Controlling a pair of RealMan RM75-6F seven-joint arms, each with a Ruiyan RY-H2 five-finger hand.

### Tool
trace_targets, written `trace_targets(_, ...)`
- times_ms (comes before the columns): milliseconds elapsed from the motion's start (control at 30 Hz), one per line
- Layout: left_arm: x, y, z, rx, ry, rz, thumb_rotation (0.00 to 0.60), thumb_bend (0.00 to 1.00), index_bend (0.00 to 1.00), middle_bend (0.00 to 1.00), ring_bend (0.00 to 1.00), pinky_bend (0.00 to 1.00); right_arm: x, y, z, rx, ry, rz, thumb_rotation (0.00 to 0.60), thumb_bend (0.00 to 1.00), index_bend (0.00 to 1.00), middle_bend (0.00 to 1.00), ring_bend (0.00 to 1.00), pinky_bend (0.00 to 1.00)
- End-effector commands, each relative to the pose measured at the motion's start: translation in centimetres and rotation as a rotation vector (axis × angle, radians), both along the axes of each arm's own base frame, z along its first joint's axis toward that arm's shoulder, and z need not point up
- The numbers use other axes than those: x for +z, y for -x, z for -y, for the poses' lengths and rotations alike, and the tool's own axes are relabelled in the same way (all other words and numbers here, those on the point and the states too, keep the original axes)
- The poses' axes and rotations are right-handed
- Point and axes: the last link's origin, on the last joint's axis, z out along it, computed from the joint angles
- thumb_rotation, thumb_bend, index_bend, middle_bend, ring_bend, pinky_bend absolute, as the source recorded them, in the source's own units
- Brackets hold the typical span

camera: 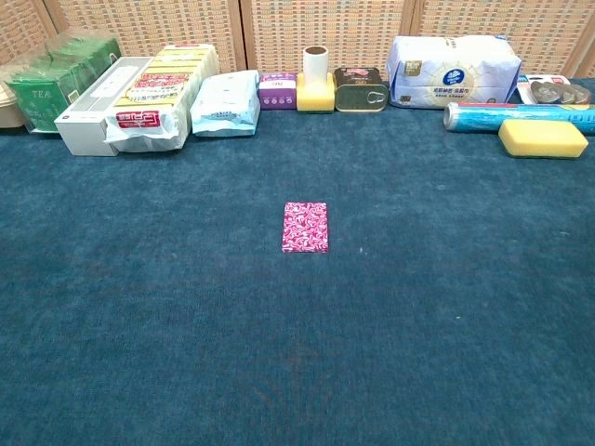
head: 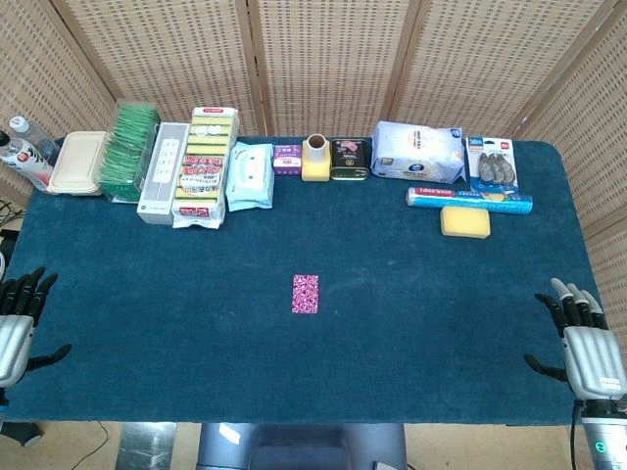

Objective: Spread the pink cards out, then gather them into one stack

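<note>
Cards point(head: 306, 294) squared in one stack at frame centre on the blue surface point(head: 411, 323). Left hand point(head: 18, 323) at lower left, right hand point(head: 585, 343) at lower right, both empty, fingers apart. To spread: light fingertip pressure, sideways drag, avoid pushing the whole stack.

One stack of pink patterned cards point(camera: 305, 227) lies on the blue cloth-covered desk point(camera: 186, 325). Behind it are two yellow sponges, one rectangular point(camera: 542, 137) and one holding a cardboard tube point(camera: 316, 91). Two open robot hands show, left point(head: 18, 321) and right point(head: 586, 345).
</note>
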Motion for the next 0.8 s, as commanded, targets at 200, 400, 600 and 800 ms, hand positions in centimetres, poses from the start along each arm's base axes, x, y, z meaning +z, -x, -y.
trace_targets(200,0.2,0.0,0.1,0.001,-0.002,0.009,0.600,0.03,0.00,0.00,0.00,0.04,-0.1,-0.1,0.0,0.010,0.018,0.023,0.600,0.00,0.01,0.09,0.00,0.00)
trace_targets(400,0.4,0.0,0.2,-0.002,-0.006,0.020,0.600,0.03,0.00,0.00,0.00,0.03,-0.7,-0.7,0.1,0.034,-0.014,0.060,0.600,0.00,0.05,0.07,0.00,0.00)
trace_targets(600,0.4,0.0,0.2,0.002,0.001,0.024,0.600,0.03,0.00,0.00,0.00,0.03,-2.9,-3.6,1.7,0.123,-0.209,0.211,0.600,0.00,0.12,0.12,0.03,0.00)
trace_targets(800,0.2,-0.3,0.2,-0.008,0.014,0.025,0.600,0.03,0.00,0.00,0.00,0.04,-4.3,-6.3,3.9,0.157,-0.339,0.253,0.600,0.00,0.13,0.14,0.03,0.00)
